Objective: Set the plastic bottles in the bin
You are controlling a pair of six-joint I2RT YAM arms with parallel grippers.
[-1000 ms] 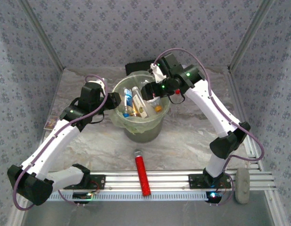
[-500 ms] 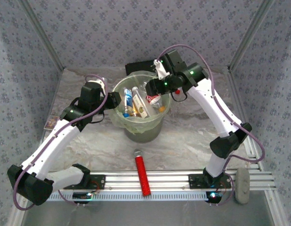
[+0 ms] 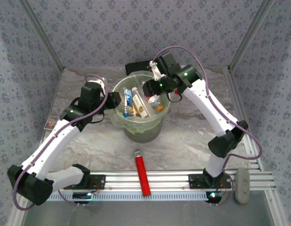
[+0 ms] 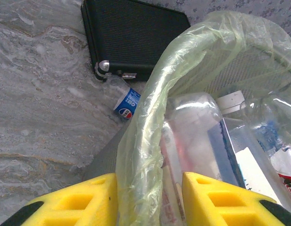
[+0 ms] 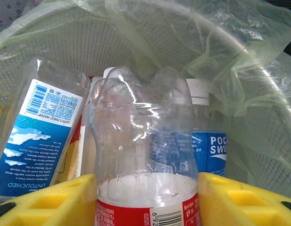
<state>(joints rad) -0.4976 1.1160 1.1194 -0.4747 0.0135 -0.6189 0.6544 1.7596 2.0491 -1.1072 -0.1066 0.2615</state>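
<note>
grey-blue patterned cloth walls close in a marbled table (image 3: 183, 141). in the middle of the overhead view stands the bin (image 3: 143, 134), with its pale yellow-green liner (image 4: 150, 117) folded over the rim. several bottles already lie inside it. in the right wrist view a blue-labelled bottle (image 5: 37, 127) leans at the left of the frame, and a pocari sweat bottle (image 5: 209, 141) with a white cap stands at the right.

the left gripper (image 3: 113, 100) sits at the bin's left rim. seen from its own wrist, its yellow fingers (image 4: 84, 200) are closed down on the liner-covered rim, one outside the bin and one inside. the right gripper (image 3: 152, 92) hangs over the upper right part of the bin's mouth. its yellow fingers (image 5: 46, 200) press on both sides of a clear bottle (image 5: 145, 155) with a red label, which is dented and sits above the other bottles in the bin.

one pepsi bottle (image 4: 122, 98) lies on the table outside the bin, in the upper left of the left wrist view, right against the black case (image 4: 136, 37). a red cylinder (image 3: 142, 173) lies at the bottom centre of the overhead view, its lower end over the rail.
</note>
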